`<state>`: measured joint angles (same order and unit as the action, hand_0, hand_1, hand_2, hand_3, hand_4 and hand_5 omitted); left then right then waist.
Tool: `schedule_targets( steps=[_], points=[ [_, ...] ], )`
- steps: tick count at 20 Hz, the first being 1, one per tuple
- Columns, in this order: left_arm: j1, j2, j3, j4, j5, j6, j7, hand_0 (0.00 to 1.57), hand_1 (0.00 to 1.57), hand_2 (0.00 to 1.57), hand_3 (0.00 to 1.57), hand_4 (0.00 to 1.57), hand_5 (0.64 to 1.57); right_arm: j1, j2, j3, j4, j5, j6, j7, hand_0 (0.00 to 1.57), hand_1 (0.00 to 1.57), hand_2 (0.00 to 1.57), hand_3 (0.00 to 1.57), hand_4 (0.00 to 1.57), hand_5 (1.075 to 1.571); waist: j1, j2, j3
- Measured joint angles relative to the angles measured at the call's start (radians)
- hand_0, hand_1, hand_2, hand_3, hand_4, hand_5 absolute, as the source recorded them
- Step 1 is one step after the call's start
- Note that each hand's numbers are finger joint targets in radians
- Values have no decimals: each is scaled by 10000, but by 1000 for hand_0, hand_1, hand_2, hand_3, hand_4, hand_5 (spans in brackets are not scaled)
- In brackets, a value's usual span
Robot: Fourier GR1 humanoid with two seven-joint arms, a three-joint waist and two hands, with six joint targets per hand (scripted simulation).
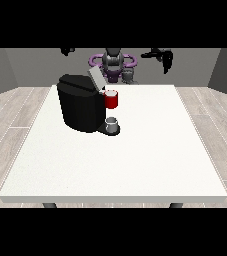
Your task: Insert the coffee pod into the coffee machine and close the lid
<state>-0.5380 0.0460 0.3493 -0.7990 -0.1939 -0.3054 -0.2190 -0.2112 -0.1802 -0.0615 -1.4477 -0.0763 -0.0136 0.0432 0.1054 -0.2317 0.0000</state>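
A big white table fills the middle of the frame. On its upper left stands a black coffee machine with its lid tilted up. A red thing at the machine sits at its front, above a grey thing on the base; I cannot tell if that is the pod. The hand at the view's right hangs raised, fingers pointing down and relaxed. Of the hand at the view's left I cannot tell.

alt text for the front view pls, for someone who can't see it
A black coffee machine stands on a white table, lid raised, with a red thing at the machine and a grey thing below it. Behind, the robot holds both hands high.
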Motion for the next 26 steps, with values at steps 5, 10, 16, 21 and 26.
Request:
schedule_targets(
  steps=[5, 10, 16, 21, 26],
  points=[
    [554, -69, -242, -982, 474, -26, 224, 0, 0, 0, 0, 112, 1571, -323, 102, 422, -77, 347, 188, -61, 0, 0, 0, 0, 0, 1571, 82, 348, 1],
    [1252, -202, -723, -2151, 859, 99, 522, 0, 0, 0, 0, 0, 1571, -763, 214, 492, 218, 494, 285, -17, 0, 0, 0, 0, 0, 1571, 247, 703, 2],
    [1799, -300, -1135, -3514, 1464, 176, 1201, 0, 0, 0, 0, 0, 1571, -1499, -1, -160, 1142, 109, 588, -183, 0, 0, 0, 0, 0, 1571, 556, 1253, 2],
    [2152, -213, -1391, -4351, 1568, 451, 1395, 0, 0, 0, 0, 0, 1571, -2052, -5, -336, 1822, 42, 762, -411, 0, 0, 0, 0, 0, 1571, 406, 1823, 1],
    [2473, 142, -1395, -4918, 1823, 466, 1510, 0, 0, 0, 0, 0, 1571, -2641, 230, -226, 2262, 240, 611, -446, 0, 0, 0, 0, 0, 1571, 237, 2146, 1]
  ],
)
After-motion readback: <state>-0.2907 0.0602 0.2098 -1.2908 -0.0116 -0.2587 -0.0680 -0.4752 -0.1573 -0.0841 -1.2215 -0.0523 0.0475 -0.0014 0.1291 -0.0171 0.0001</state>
